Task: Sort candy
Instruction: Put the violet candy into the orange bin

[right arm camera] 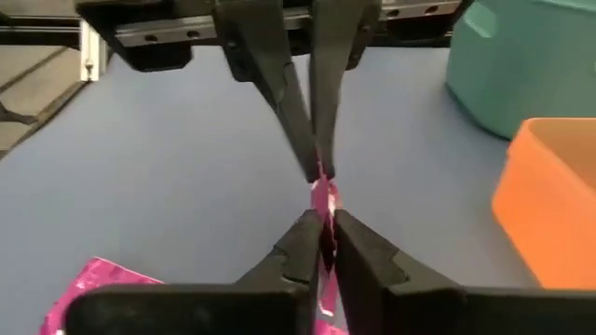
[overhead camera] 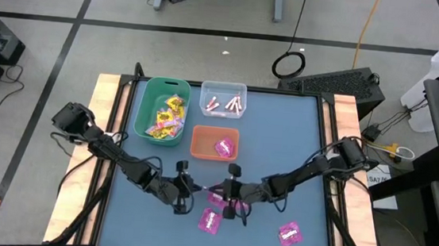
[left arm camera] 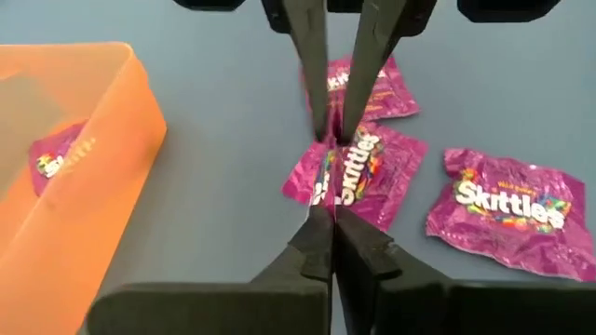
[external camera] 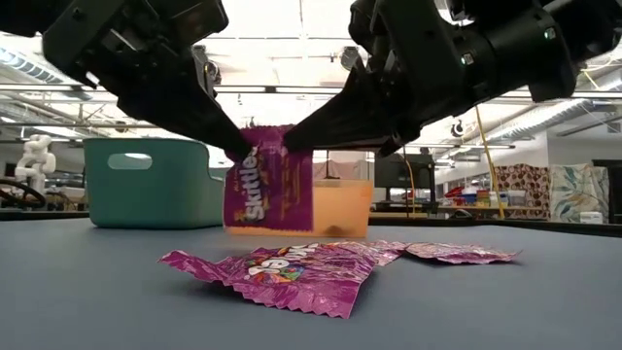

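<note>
Just in front of the orange bin (overhead camera: 214,143), the left gripper (external camera: 238,151) and right gripper (external camera: 292,139) are both clamped on the top edge of one magenta packet (external camera: 268,185), which hangs upright between them above the table (external camera: 97,292). More magenta packets (external camera: 282,270) lie flat below it. The packet looks light, thin and crinkly, likely slippery, so a pinch on the sealed edge seems safest. Farther off from the orange bin stand a green bin (overhead camera: 162,110) and a clear bin (overhead camera: 222,98).
</note>
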